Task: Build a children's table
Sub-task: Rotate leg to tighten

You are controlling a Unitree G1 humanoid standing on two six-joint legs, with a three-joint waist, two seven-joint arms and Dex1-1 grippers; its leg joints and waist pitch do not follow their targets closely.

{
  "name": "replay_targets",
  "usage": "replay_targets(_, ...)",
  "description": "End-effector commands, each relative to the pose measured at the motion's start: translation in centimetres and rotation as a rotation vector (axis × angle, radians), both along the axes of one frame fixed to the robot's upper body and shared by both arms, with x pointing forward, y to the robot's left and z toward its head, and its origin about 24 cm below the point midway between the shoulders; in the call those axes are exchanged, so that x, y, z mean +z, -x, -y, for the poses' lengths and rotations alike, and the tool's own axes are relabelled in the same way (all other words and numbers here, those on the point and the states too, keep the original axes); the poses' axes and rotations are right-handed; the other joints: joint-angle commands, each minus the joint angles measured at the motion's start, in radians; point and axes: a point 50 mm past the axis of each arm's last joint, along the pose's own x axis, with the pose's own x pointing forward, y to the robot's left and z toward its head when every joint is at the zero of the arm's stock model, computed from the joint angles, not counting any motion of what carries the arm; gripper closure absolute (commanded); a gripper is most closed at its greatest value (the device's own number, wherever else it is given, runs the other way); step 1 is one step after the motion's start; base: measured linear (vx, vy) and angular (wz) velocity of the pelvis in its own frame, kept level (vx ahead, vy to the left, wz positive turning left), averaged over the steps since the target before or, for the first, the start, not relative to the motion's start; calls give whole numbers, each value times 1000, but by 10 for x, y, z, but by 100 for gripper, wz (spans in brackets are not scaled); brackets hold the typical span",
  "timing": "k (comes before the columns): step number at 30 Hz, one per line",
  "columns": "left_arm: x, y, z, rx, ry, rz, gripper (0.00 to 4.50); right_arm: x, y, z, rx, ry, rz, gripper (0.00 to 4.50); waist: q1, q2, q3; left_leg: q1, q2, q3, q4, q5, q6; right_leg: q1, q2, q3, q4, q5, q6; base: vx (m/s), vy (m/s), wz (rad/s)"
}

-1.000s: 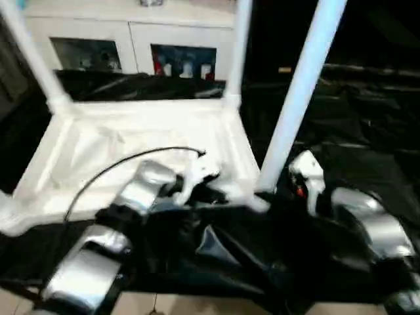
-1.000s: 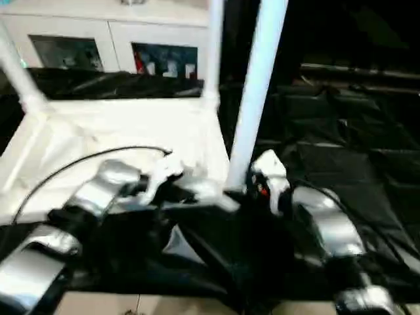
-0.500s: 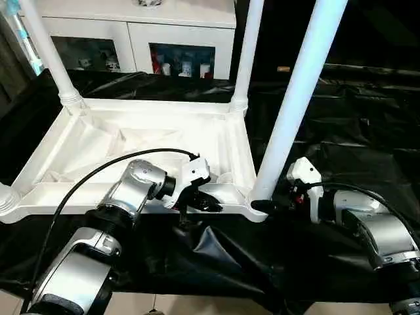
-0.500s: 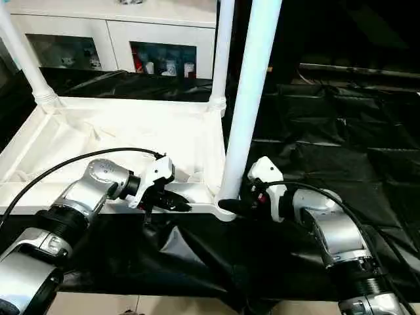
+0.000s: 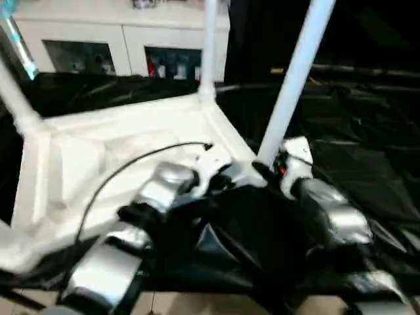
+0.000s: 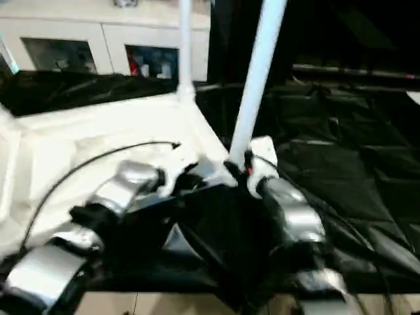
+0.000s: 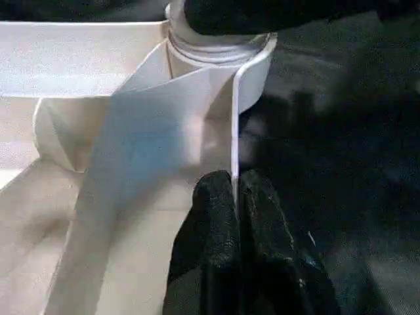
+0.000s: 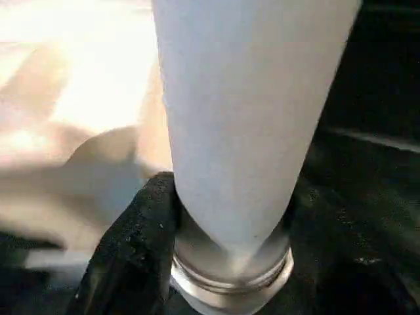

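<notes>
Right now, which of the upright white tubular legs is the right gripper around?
The near-corner white tubular leg, standing in the white plastic tabletop's near right socket. The right gripper wraps its base; the other legs stand at the other corners.

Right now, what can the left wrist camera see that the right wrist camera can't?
The left wrist view shows the left gripper shut on the thin side wall of the tabletop, with the black sheeting beside it. The right wrist view looks down along the near leg, with the right gripper's black finger against the base of the leg. Both share the round corner socket where that leg stands, and the white tabletop around it.
</notes>
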Motion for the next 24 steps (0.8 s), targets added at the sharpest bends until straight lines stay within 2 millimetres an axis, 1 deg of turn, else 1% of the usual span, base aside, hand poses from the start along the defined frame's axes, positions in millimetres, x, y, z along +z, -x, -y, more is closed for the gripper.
replay_targets(1,0,13,41,-87,58,-21,450,-32,10,-16,-18,4,-153,244,1,5,-49,9,7,4,-65,-294,-18,30,-32,22,-77,-199,-191,0,0,0)
replay_targets(2,1,15,45,-95,61,-19,450,-31,9,-19,-17,-1,-150,244,1,4,-50,9,7,4,-64,-292,-15,31,-32,22,-77,-190,-191,0,0,0)
replay_targets(3,2,16,49,-109,72,-21,450,-30,8,-22,-12,-14,-142,244,2,4,-49,7,5,5,-63,-287,-8,33,-30,22,-78,-179,-189,0,0,0)
replay_targets(4,3,18,53,-124,80,-22,450,-28,7,-25,-7,-22,-132,210,4,3,-49,6,4,5,-64,-288,0,33,-31,21,-79,-179,-185,0,0,0)
replay_targets(5,3,18,53,-124,80,-22,450,-28,7,-25,-7,-22,-132,189,3,2,-49,5,4,5,-64,-292,3,34,-31,21,-80,-186,-182,0,0,0)
replay_targets(6,2,18,52,-137,78,-22,450,-26,6,-25,20,-18,-121,176,4,4,-48,6,5,4,-65,-305,4,33,-31,20,-82,-213,-176,0,0,0)
replay_targets(8,2,18,51,-137,76,-22,450,-25,6,-25,30,-12,-116,167,5,5,-48,8,7,4,-66,-310,1,32,-31,21,-83,-218,-175,0,0,0)
replay_targets(10,1,17,47,-146,73,-23,450,-23,6,-19,62,20,-94,142,7,3,-50,6,7,4,-65,-296,3,34,-30,21,-80,-188,-178,0,0,0)
replay_targets(11,1,17,44,-153,71,-25,450,-21,6,-15,88,40,-80,134,9,5,-51,7,7,4,-65,-290,4,35,-30,21,-78,-175,-181,0,0,0)
replay_targets(12,0,16,39,-163,69,-30,450,-19,7,-7,130,64,-70,134,11,4,-52,7,7,6,-62,-275,11,36,-30,21,-76,-142,-188,0,0,0)
replay_targets(13,0,16,37,-165,68,-31,450,-19,7,-4,143,71,-69,134,18,2,-52,6,6,7,-59,-257,20,40,-30,20,-75,-115,-193,0,0,0)
replay_targets(15,0,16,30,-182,68,-36,450,-18,10,9,184,114,-73,134,24,1,-51,6,6,9,-58,-239,33,41,-31,21,-73,-94,-201,0,0,0)
replay_targets(17,-1,14,20,-196,64,-41,450,-12,13,26,233,123,-68,134,28,2,-49,4,6,9,-58,-242,41,42,-33,21,-73,-117,-199,0,0,0)
replay_targets(18,-1,14,18,-199,65,-42,450,-11,14,28,242,121,-67,134,29,1,-49,4,5,8,-59,-243,43,43,-33,20,-75,-126,-197,0,0,0)
replay_targets(19,0,14,12,-221,65,-48,450,-4,18,34,311,105,-53,134,29,2,-48,4,6,8,-60,-256,46,43,-33,20,-78,-154,-195,0,0,0)
replay_targets(20,0,14,10,-229,65,-48,450,-2,20,36,332,100,-50,134,33,2,-48,6,9,7,-60,-265,50,43,-34,21,-80,-168,-190,0,0,0)
replay_targets(21,1,15,5,-262,73,-53,450,3,25,39,401,90,-40,134,33,2,-47,6,9,8,-60,-267,52,42,-34,21,-80,-168,-191,0,0,0)
replay_targets(23,2,17,1,-304,88,-59,450,7,30,42,467,86,-32,134,37,1,-47,6,11,7,-61,-278,56,43,-35,21,-80,-179,-191,0,0,0)
replay_targets(24,4,19,-1,-333,97,-64,450,9,33,44,506,84,-32,134,34,1,-46,2,11,7,-61,-276,58,41,-34,21,-79,-178,-196,0,0,0)
